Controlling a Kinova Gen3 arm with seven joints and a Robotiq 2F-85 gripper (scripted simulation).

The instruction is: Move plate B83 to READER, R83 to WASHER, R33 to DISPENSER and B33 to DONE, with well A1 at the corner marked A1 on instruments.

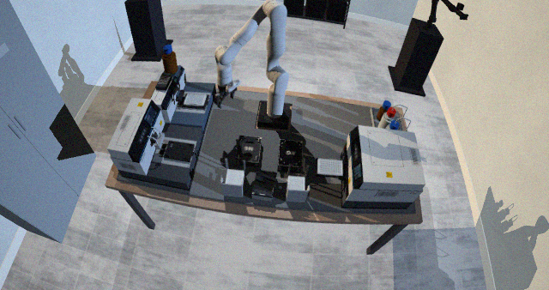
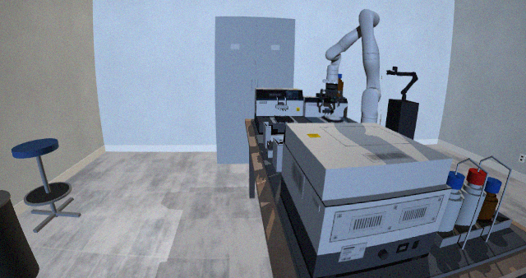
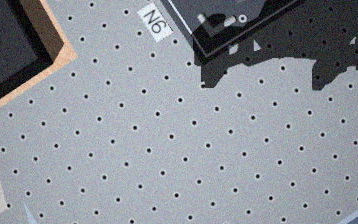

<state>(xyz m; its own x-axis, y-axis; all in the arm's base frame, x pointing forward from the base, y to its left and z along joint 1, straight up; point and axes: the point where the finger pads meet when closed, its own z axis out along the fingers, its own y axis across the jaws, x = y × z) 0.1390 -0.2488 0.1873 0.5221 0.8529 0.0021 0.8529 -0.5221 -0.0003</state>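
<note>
Wrist view shows the dotted deck [image 3: 180, 150] below the gripper [image 1: 224, 95], whose fingers are wide apart, holding nothing; label N6 [image 3: 154, 21] lies ahead.

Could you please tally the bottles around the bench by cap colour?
Blue-capped bottles: 3
Red-capped bottles: 1
Total: 4

high overhead view, low end-on table [image 2: 251, 146] view, wrist close over deck [image 3: 180, 150]
</note>
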